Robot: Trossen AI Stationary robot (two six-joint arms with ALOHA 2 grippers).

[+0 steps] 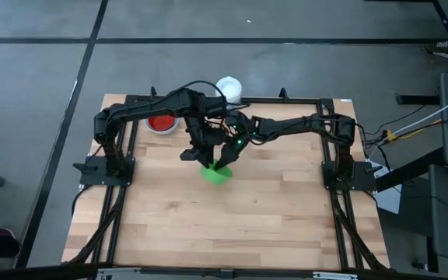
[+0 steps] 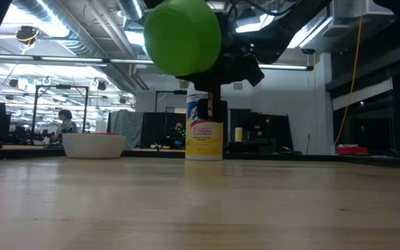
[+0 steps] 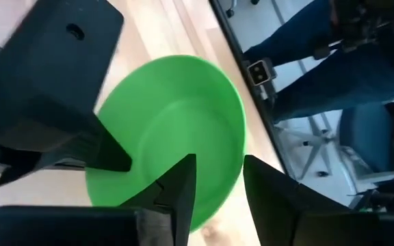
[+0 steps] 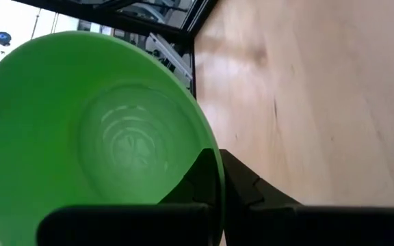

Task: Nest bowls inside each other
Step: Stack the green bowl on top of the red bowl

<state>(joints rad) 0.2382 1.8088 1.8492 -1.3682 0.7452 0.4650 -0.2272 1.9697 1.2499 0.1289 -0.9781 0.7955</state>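
Note:
A green bowl [image 1: 216,173] hangs high over the middle of the table, between both grippers. It is tilted, with its underside [image 2: 182,35] toward the near edge. My right gripper [image 4: 217,198] comes from the right and is shut on its rim. My left gripper [image 3: 221,191] is open. One of its fingers stands inside the bowl and one outside, with a gap showing beside the rim. A red bowl sits nested in a white bowl [image 1: 162,123] at the far left of the table. My right gripper pinches the green bowl's rim [image 4: 214,164], with one finger [image 4: 193,181] inside the bowl and the other [image 4: 258,195] outside against the wall. The fingers come from the table's right, slanting a little down. The bowl is lifted clear of the table and tilted.
A white cylindrical container with a yellow label [image 2: 204,132] stands at the far edge, behind the grippers. The near half of the wooden table [image 1: 224,225] is bare. A person's legs [image 3: 306,61] show beyond the table's edge.

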